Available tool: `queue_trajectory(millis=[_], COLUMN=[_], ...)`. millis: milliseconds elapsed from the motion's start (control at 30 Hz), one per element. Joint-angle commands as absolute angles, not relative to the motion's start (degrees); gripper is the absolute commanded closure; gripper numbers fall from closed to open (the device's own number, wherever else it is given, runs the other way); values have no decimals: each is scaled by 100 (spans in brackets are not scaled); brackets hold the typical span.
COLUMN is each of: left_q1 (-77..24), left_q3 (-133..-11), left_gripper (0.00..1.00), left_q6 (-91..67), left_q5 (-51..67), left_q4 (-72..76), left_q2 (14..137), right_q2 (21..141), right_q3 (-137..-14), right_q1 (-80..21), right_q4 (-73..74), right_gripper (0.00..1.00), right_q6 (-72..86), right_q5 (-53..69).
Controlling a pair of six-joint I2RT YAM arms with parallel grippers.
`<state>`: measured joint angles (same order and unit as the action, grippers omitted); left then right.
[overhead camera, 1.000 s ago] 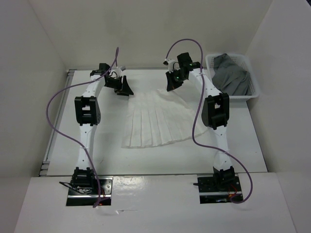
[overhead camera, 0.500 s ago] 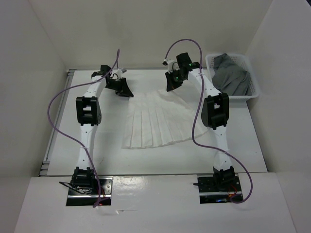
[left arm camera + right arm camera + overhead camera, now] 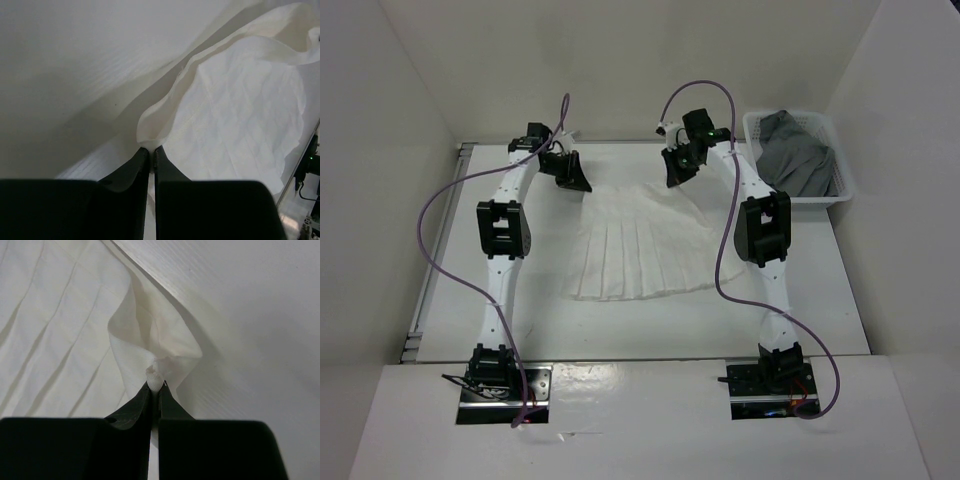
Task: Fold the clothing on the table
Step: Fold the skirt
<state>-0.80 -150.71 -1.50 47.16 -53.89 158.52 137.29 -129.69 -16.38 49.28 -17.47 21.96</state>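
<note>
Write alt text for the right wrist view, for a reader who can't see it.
The right gripper is shut on a bunched corner of the white pleated clothing, pinching it into a small peak. The rest of the clothing spreads to the left with its pleats showing, and the bare white table fills the right side.

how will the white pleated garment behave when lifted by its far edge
Probably floppy: the clothing bunches into soft folds where the right gripper pinches it. Likely thin and light, as its edge curls loosely at the left gripper. The unheld middle may well sag.
</note>
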Motion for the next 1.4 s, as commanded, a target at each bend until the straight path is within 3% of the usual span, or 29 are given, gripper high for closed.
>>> queue_trajectory(millis=[0,733,1000,1367], left_q1=[-62,-176,-228,-457], left_q3=[-15503,-15688,-15092,-12966], left_gripper=[91,91,91,91], left_q6=[-9,430,536,913], left_q5=[4395,3911,3911,4034], left_q4=[-5528,-5888,-5828,-5520], left_q2=[15513,14468,13730,12482], right_q2=[13184,13316,12613,11470], right_q3=[-12859,-14150,-12816,-11137], right_q1=[-1705,-1529,-1529,-1529], right_q4=[4641,4526,4202,3753], right_gripper=[100,100,100,100], right_q6=[-1750,-1274,-1327,-1678], right_q5=[1846,439,448,518])
